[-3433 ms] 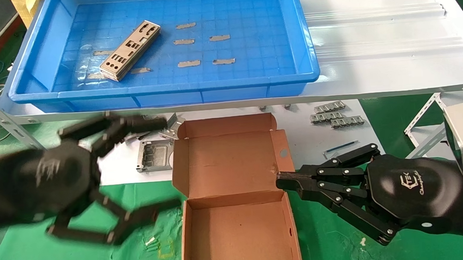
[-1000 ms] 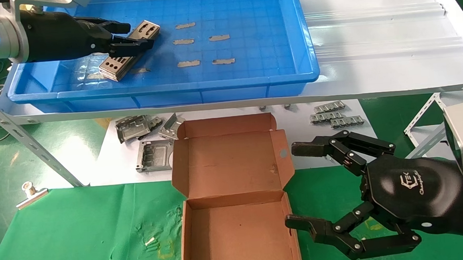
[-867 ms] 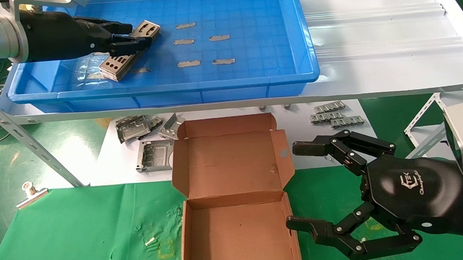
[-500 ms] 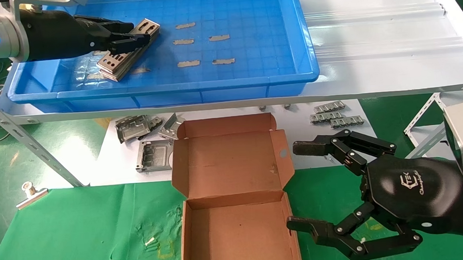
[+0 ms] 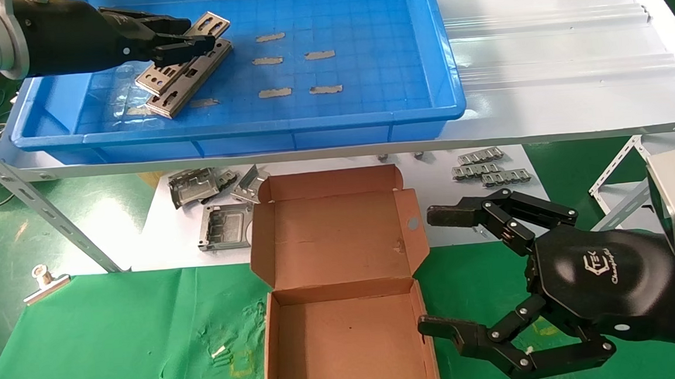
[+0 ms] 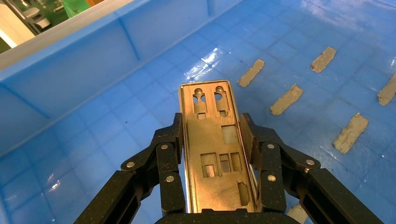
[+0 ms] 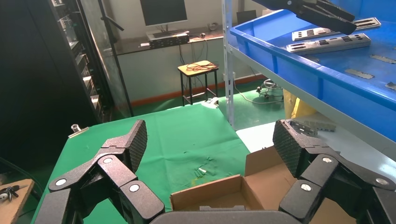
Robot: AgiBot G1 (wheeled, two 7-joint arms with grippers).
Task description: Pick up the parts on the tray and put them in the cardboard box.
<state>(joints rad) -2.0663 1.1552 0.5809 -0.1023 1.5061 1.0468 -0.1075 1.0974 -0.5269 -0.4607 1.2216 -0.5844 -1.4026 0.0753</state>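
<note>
Left hand point(image 5: 188, 43) pinching one plate, lifted off stack in tray.

Tray point(image 5: 448, 77): big blue bin on upper shelf, w/ small grey strips point(image 5: 276, 92) on its floor. Cardboard box point(image 5: 346, 335): open, below on green tabletop, looks empty. Right hand point(image 5: 436, 271): fingers spread wide, idle just beside box's right wall. Parts: held plate point(image 6: 217, 149) gripped across its long edges near mid-length, raised & tilted over the remaining stack point(image 5: 190, 78), which lies at tray's left side. Judgement: plate thin, stiff, light, smooth metal w/ cut-outs, so prob slippery & sharp-edged; an edge pinch near the middle suits it, off-centre hold could let it swing or slide out.
</note>
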